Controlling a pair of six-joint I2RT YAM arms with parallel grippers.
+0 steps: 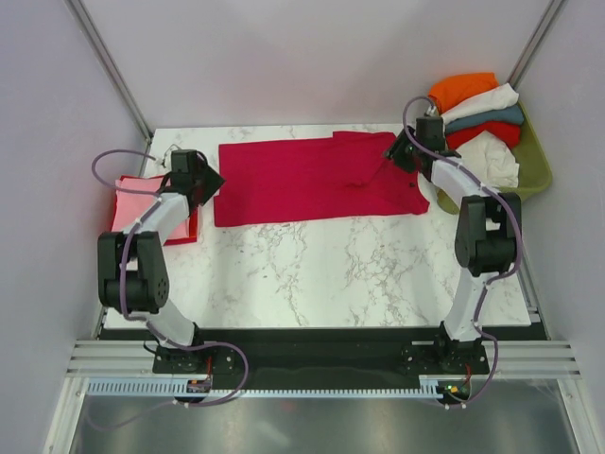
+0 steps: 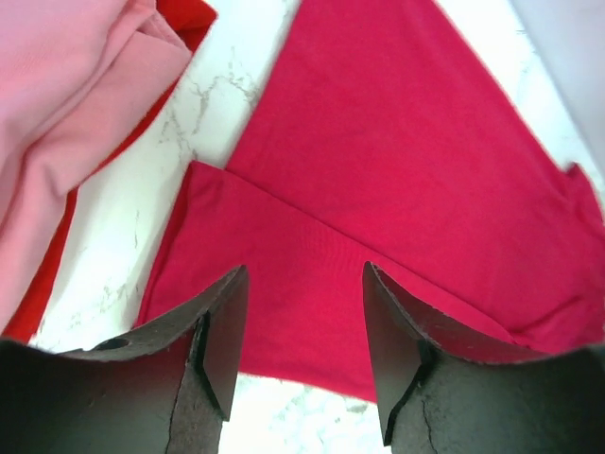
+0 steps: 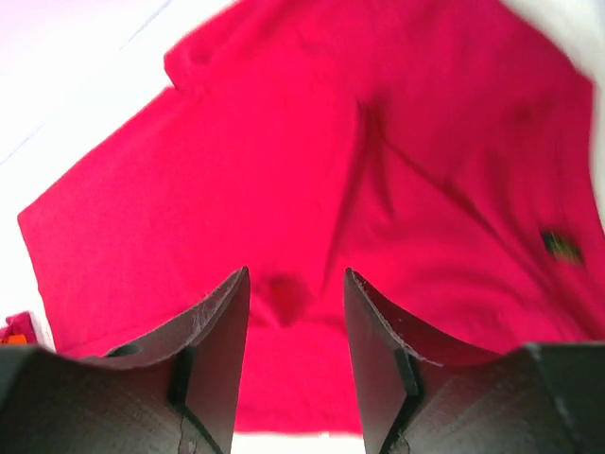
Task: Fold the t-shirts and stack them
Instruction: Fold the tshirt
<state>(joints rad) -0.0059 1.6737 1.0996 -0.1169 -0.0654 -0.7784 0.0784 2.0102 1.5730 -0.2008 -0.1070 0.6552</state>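
The crimson t-shirt [image 1: 312,180] is spread across the far part of the marble table [image 1: 331,274]; the left gripper [image 2: 302,317] is held over its left edge, jaws parted and empty; the right gripper [image 3: 296,317] is poised above its right end, likewise parted around nothing; a folded pink t-shirt [image 1: 132,200] is laid at the table's left edge; other shirts [image 1: 477,118] are heaped in the olive-green basket [image 1: 541,165] at the right.

A spread t-shirt [image 1: 312,180] lies across the far half of the table [image 1: 312,274], with the left claw [image 1: 216,182] over its left end, the right claw [image 1: 392,151] over its right end, two stacked t-shirts [image 1: 132,203] at the table's left edge, and a basket [image 1: 537,165] holding heaped t-shirts [image 1: 477,113] beyond the far right corner.
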